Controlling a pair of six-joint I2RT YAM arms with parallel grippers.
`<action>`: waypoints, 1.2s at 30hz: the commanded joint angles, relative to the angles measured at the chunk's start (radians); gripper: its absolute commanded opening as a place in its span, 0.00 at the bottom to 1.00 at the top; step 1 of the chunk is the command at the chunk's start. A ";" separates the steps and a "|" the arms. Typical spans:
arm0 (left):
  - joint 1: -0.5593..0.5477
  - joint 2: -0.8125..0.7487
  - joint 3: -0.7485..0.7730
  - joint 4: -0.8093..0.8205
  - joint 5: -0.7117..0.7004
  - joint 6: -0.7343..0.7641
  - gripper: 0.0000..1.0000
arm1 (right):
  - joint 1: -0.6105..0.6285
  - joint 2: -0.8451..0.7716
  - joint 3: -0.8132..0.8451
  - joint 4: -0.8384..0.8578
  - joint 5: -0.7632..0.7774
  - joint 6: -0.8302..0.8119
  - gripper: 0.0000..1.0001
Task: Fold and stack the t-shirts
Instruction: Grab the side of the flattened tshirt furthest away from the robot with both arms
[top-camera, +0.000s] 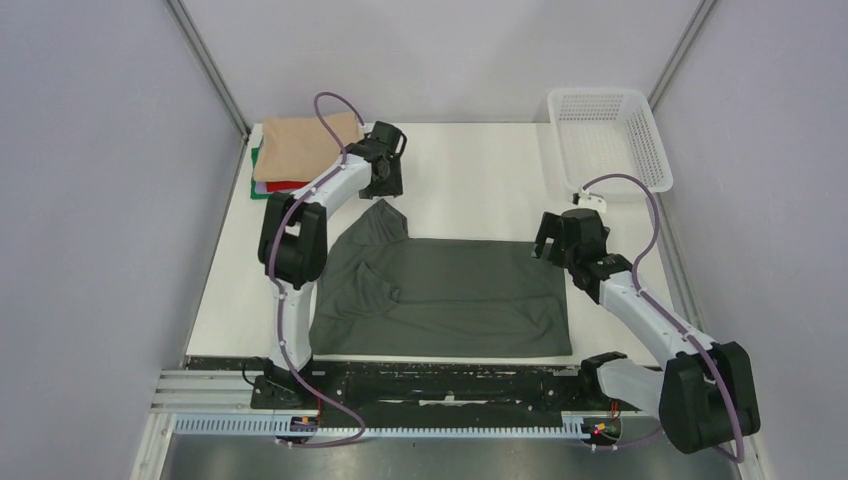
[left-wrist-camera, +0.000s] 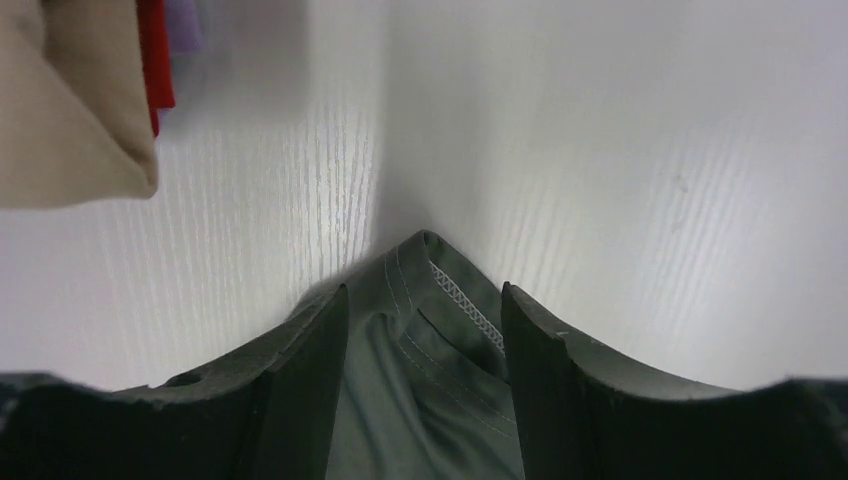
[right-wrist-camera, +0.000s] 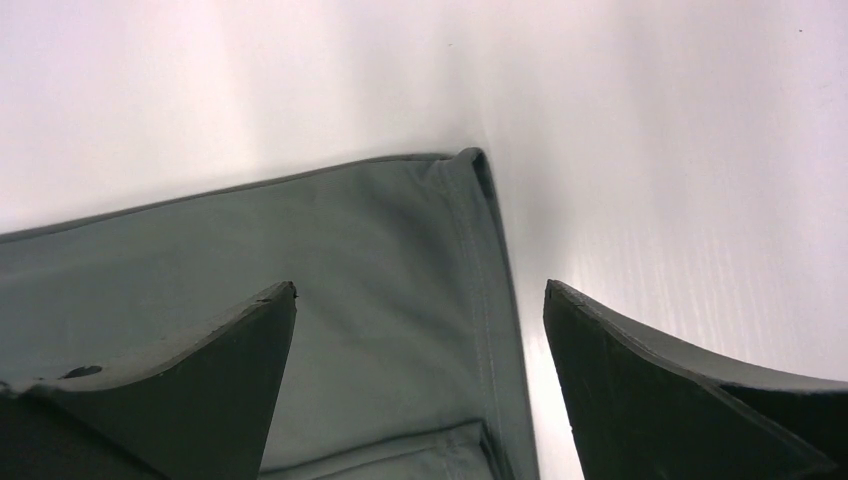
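Note:
A dark charcoal-grey t-shirt (top-camera: 450, 295) lies spread on the white table, one pointed part reaching toward the back left. My left gripper (top-camera: 388, 190) is just above that point. In the left wrist view its fingers stand apart, and the stitched hem of the grey cloth (left-wrist-camera: 430, 340) is bunched between them under the left gripper (left-wrist-camera: 424, 295). My right gripper (top-camera: 548, 245) is open over the shirt's back right corner. One finger is over the cloth (right-wrist-camera: 400, 260) and the other over bare table, with the right gripper (right-wrist-camera: 420, 290) straddling the hem. A folded tan t-shirt (top-camera: 305, 145) tops a stack with red (top-camera: 285, 184) and green (top-camera: 258, 185) ones.
A white lattice basket (top-camera: 605, 135) stands at the back right corner. The stack's tan (left-wrist-camera: 60, 100) and red (left-wrist-camera: 155, 50) edges sit just left of my left gripper. Grey walls enclose the table on three sides.

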 joint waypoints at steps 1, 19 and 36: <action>0.003 0.057 0.090 -0.072 -0.048 0.094 0.63 | -0.036 0.072 0.001 0.097 0.051 -0.013 0.94; 0.006 0.164 0.131 -0.042 -0.111 0.079 0.31 | -0.071 0.240 0.017 0.224 0.046 -0.015 0.87; 0.003 -0.034 -0.064 0.079 -0.053 0.071 0.02 | -0.079 0.342 0.040 0.331 0.068 -0.015 0.68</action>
